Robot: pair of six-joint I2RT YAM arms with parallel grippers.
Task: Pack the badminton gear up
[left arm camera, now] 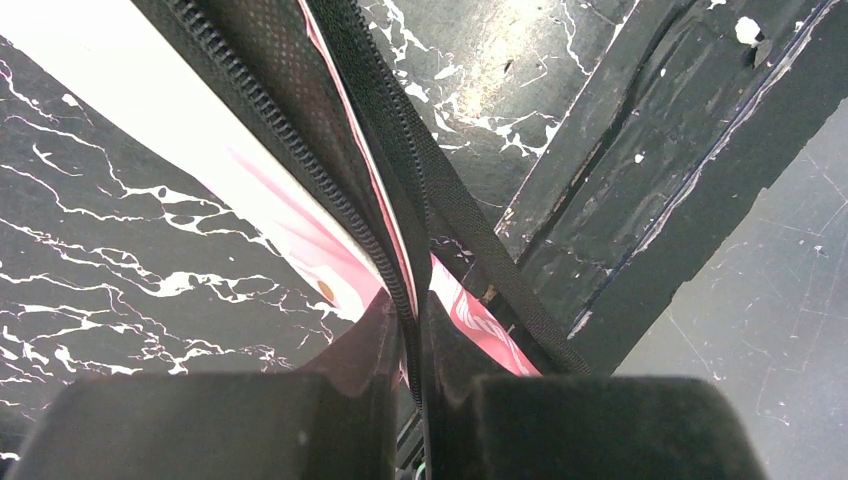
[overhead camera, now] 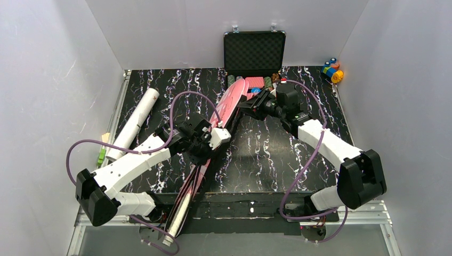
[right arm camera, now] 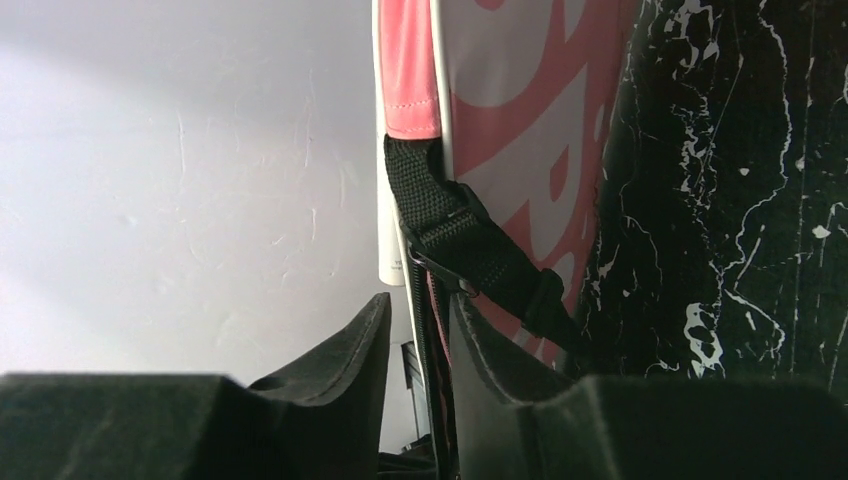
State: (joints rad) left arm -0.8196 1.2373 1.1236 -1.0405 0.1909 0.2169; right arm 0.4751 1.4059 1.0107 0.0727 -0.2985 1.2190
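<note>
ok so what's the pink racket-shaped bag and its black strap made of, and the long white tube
The pink racket-shaped bag looks like smooth coated fabric or vinyl: slight sheen, stitched edge. Its black strap is woven nylon-type webbing, with a visible ribbed weave. The long white tube is matte, cardboard or plastic; cannot tell which.

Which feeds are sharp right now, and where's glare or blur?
Top external: even light, sharp throughout, pink bag clear. Left wrist: left fingers blurred near lens, zipper sharp, glare on table. Right wrist: right fingers soft, strap crisp.
</note>
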